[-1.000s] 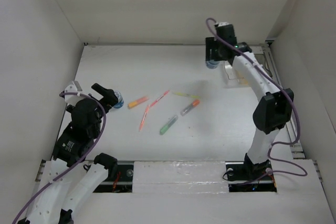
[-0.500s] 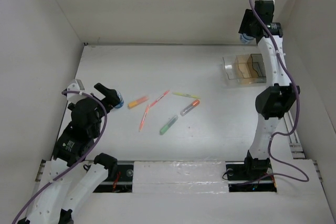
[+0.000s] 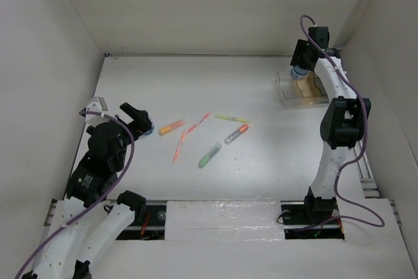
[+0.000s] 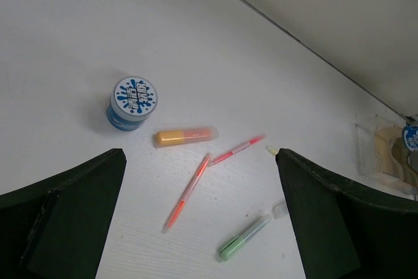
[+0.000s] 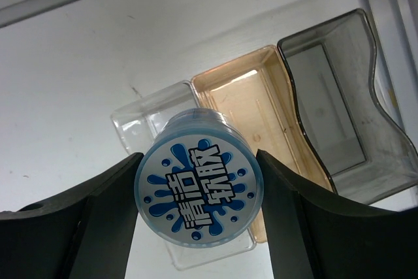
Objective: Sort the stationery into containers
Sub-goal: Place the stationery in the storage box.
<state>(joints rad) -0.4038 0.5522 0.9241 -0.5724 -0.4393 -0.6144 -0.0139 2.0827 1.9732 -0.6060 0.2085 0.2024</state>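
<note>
My right gripper [image 5: 197, 191] is shut on a round blue-and-white pot [image 5: 198, 189] and holds it over the clear left compartment of the organiser [image 5: 136, 117]; in the top view the right gripper [image 3: 301, 70] is at the organiser [image 3: 312, 98] at the back right. A second pot [image 4: 132, 102] stands on the table at the left. My left gripper [image 4: 196, 210] is open and empty above the pens: an orange marker [image 4: 185, 136], an orange pen [image 4: 188, 190], a red pen [image 4: 238, 149], a green marker [image 4: 243, 238]. A yellow pen [image 3: 230, 118] lies in the top view.
The organiser has a clear, an amber [image 5: 279, 129] and a grey [image 5: 333, 106] compartment, all without contents. White walls enclose the table at the back and sides. A metal rail [image 3: 362, 161] runs along the right edge.
My right arm has swung from the back wall down to the organiser, carrying the pot. The left arm has barely moved.
</note>
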